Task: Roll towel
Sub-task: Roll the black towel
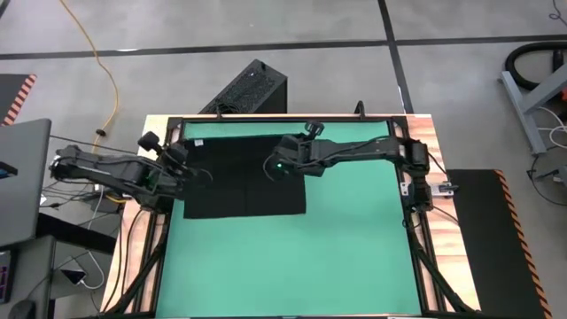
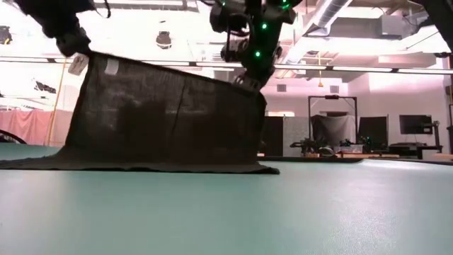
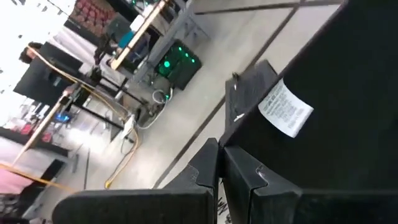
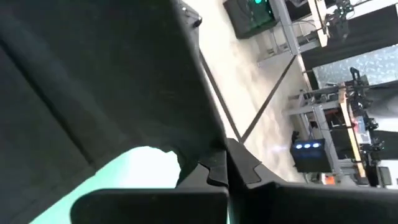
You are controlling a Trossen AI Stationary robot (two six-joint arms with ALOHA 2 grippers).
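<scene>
I see the black towel [image 1: 244, 177] upper-centre on the green table [image 1: 354, 257], far edge lifted. Left gripper [image 1: 183, 168] and right gripper [image 1: 276, 167] both clamped on its corners. Low cam shows it hanging sheet-like; left wrist cam shows the white tag [image 3: 285, 109].

Black towel [image 2: 166, 117] – far edge lifted, near edge on the table – white tag at one corner

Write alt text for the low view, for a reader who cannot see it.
A black towel hangs like a curtain above the green table, its top edge lifted at two corners by the robot's end effectors while its lower part lies flat on the surface. The left end effector pinches the corner with white tags; the right end effector holds the other.
</scene>
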